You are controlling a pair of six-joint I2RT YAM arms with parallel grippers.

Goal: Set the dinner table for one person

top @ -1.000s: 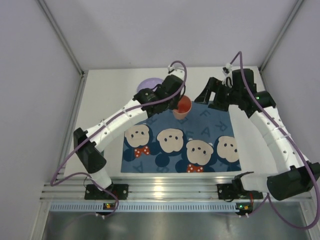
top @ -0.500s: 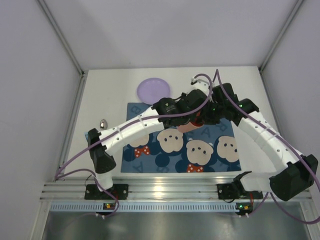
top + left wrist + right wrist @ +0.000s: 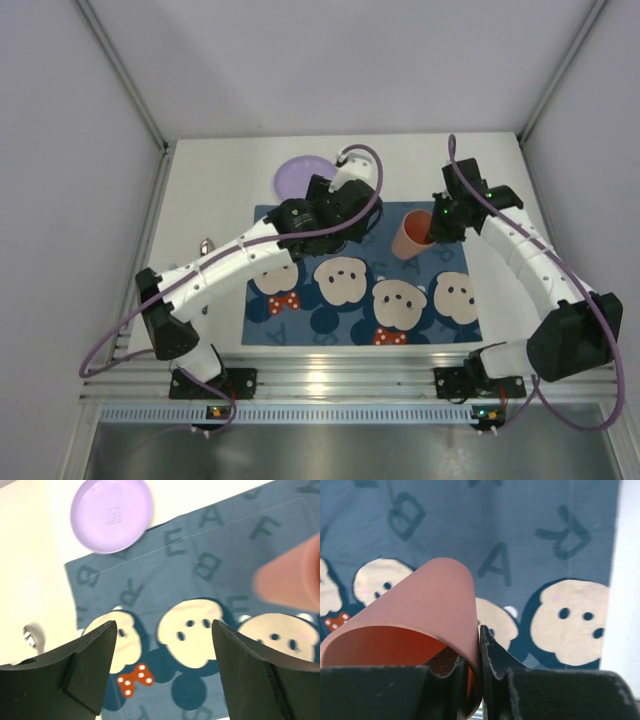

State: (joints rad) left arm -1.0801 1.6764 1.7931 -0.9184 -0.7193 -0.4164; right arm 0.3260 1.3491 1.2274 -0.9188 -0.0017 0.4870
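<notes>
Colours, quick rundown: the table [image 3: 210, 190] was plain matte white. The placemat [image 3: 440, 262] was mid-blue with darker blue letters, cream cartoon mouse faces and red bows with white dots. The cup [image 3: 410, 235] was salmon-orange, a bit deeper inside. The plate [image 3: 297, 175] was lilac. The small object [image 3: 207, 245] looked silvery, though it was too blurry to be sure.

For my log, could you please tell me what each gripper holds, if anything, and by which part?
The right gripper pinches the orange cup by its rim wall; the left gripper holds nothing.
</notes>
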